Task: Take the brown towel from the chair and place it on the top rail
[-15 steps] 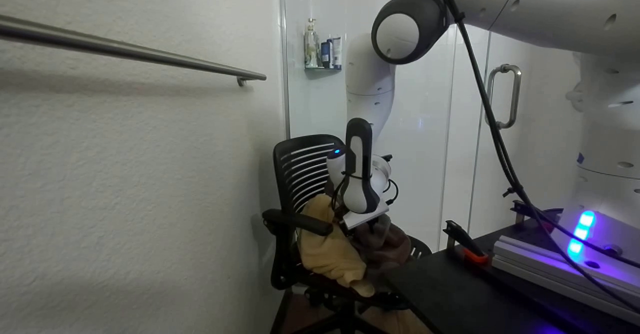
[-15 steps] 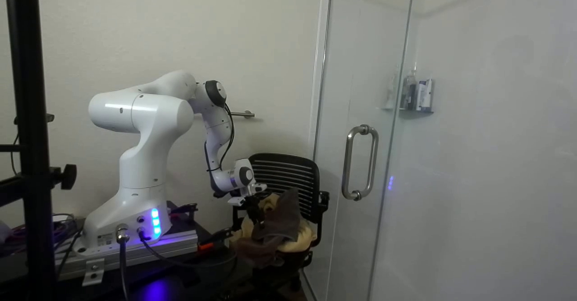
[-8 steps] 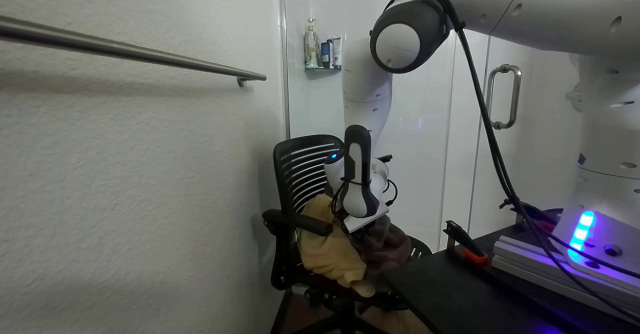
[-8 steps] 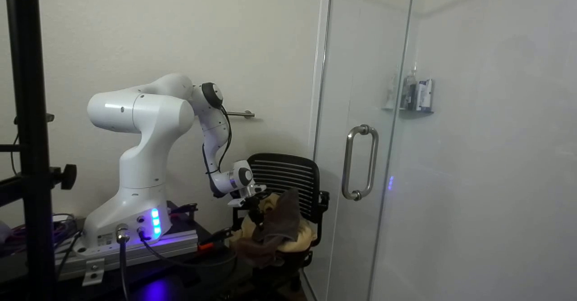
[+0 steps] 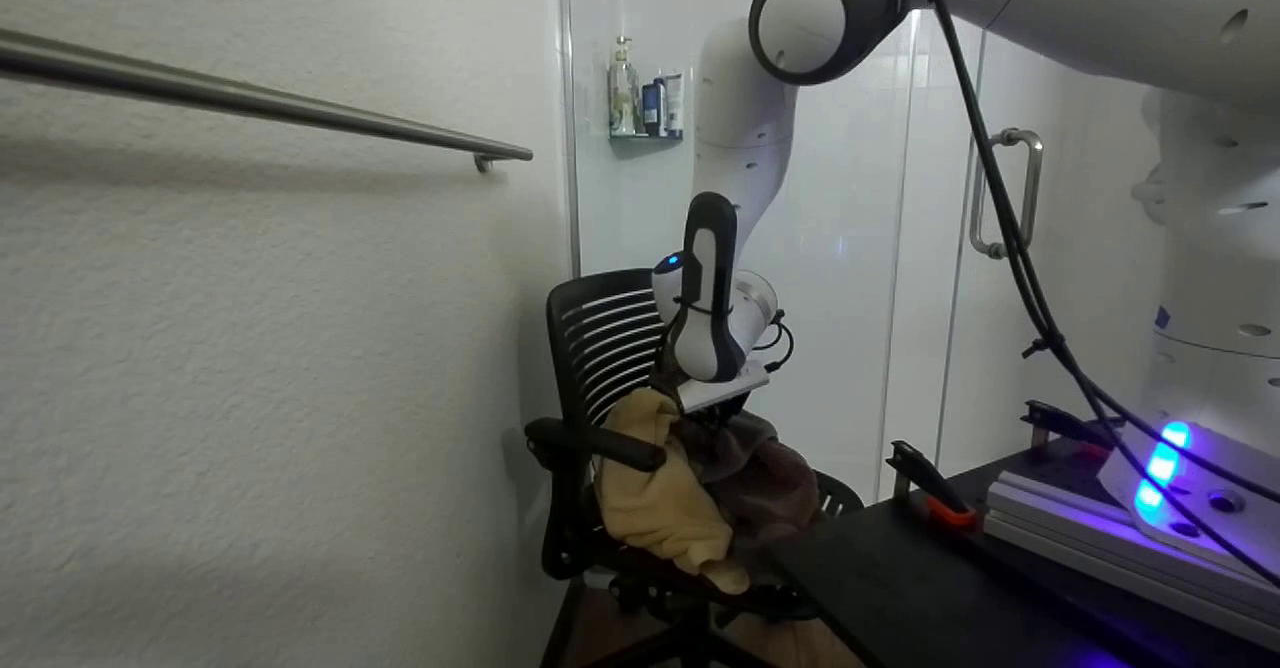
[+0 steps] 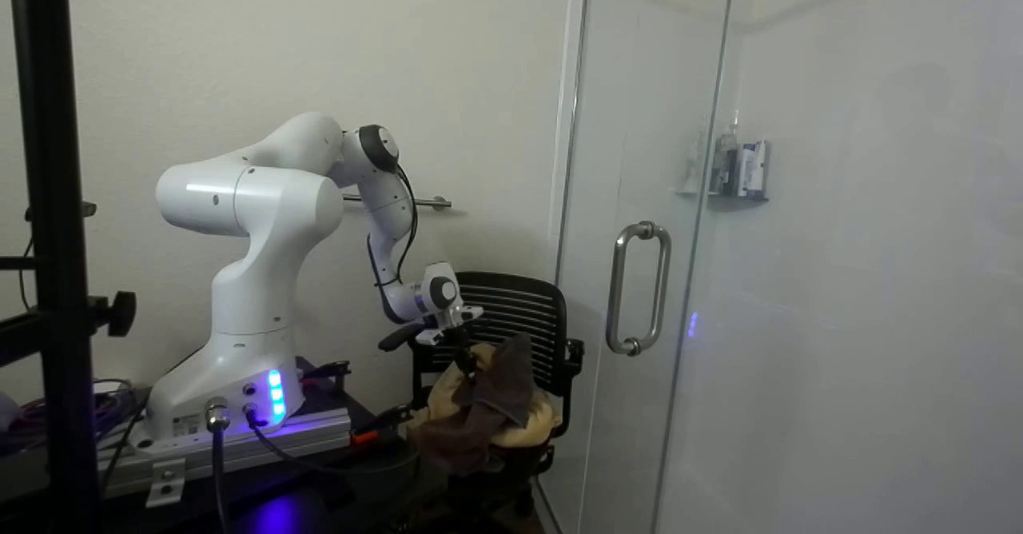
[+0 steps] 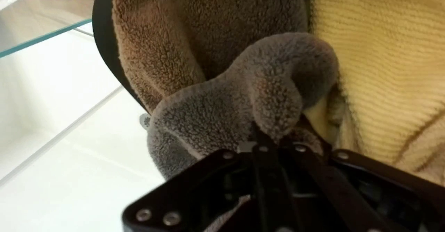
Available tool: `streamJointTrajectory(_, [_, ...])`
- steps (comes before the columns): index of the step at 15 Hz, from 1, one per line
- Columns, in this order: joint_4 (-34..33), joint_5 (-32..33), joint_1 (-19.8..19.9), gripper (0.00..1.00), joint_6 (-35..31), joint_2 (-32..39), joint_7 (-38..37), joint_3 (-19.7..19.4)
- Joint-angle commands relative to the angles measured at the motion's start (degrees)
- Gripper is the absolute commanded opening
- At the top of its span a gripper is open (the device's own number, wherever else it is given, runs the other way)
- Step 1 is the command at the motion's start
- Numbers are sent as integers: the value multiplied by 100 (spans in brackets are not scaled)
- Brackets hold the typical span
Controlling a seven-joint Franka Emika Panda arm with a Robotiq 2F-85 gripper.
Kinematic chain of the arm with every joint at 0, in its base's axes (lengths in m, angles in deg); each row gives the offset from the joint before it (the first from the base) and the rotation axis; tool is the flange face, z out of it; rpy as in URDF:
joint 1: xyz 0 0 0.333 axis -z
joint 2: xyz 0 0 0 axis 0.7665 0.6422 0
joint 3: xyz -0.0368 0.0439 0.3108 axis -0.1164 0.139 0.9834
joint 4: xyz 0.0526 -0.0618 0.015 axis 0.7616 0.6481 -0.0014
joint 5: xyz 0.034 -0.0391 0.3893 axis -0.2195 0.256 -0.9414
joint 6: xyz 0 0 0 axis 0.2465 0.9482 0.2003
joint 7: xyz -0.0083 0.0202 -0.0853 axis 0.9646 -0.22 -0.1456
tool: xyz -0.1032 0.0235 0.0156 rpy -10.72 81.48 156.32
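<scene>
The brown towel (image 5: 765, 488) lies bunched on the seat of the black chair (image 5: 557, 338), seen in both exterior views. In the wrist view a raised fold of the brown towel (image 7: 205, 115) is pinched between the fingers of my gripper (image 7: 277, 140); the fingertips are buried in cloth. From outside, the gripper (image 6: 466, 358) points down just above the pile, in front of the backrest. A metal rail (image 5: 250, 100) runs along the wall, higher than the gripper; part of this rail (image 6: 431, 202) shows behind the arm.
A yellow towel (image 5: 650, 488) lies against and under the brown one on the chair. The armrest (image 5: 600, 443) is close to the gripper. A black table (image 5: 880, 568) with clamps carries the robot base. The glass shower door has a metal handle (image 6: 619, 294).
The gripper has shut on the brown towel. After dipping slightly, the arm has risen and the gripper is higher above the seat, with the gripped part of the cloth drawn up a little.
</scene>
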Motion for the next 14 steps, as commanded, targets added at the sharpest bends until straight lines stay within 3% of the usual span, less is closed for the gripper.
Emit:
streamJointTrajectory(1, [1082,-33,46,2,-578,-1300,192,-93])
streamJointTrajectory(4, [1594,36,-144,2,-1002,-2120,428,-445])
streamJointTrajectory(6, [1795,146,-586,2,-910,-2568,638,-1024])
streamJointTrajectory(10, [1856,521,-1819,2,-417,-3237,972,-2643])
streamJointTrajectory(14, [1301,1169,-3165,2,655,-3558,1053,-4345])
